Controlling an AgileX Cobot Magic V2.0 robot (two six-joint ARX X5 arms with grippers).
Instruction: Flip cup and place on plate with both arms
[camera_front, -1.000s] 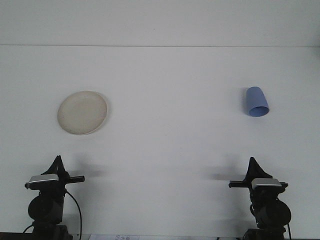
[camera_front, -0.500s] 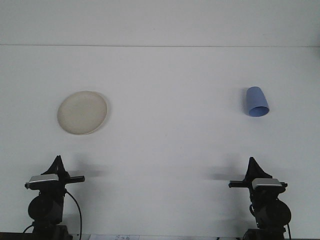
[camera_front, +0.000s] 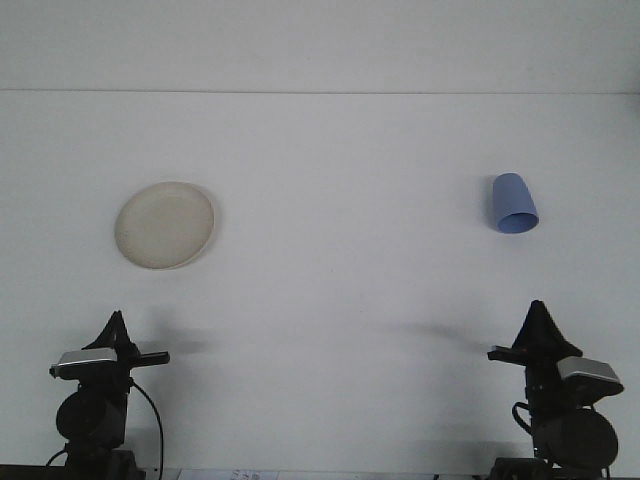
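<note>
White surface (camera_front: 330, 300): blue cup (camera_front: 514, 203) lying on its side may roll if the right gripper (camera_front: 541, 312) nudges it; plate (camera_front: 165, 224) well apart; fingers' opening cannot be told

A: Is the light strong here?

B: It is bright and even, quite flat. The white worktop (camera_front: 330, 300) looks a little washed out and has no glare.

A: Any shadows?

B: Only soft ones. A faint grey shadow lies beside each arm, toward the middle, and a thin one beside the blue cup (camera_front: 514, 203). The picture is slightly soft and grainy.
</note>
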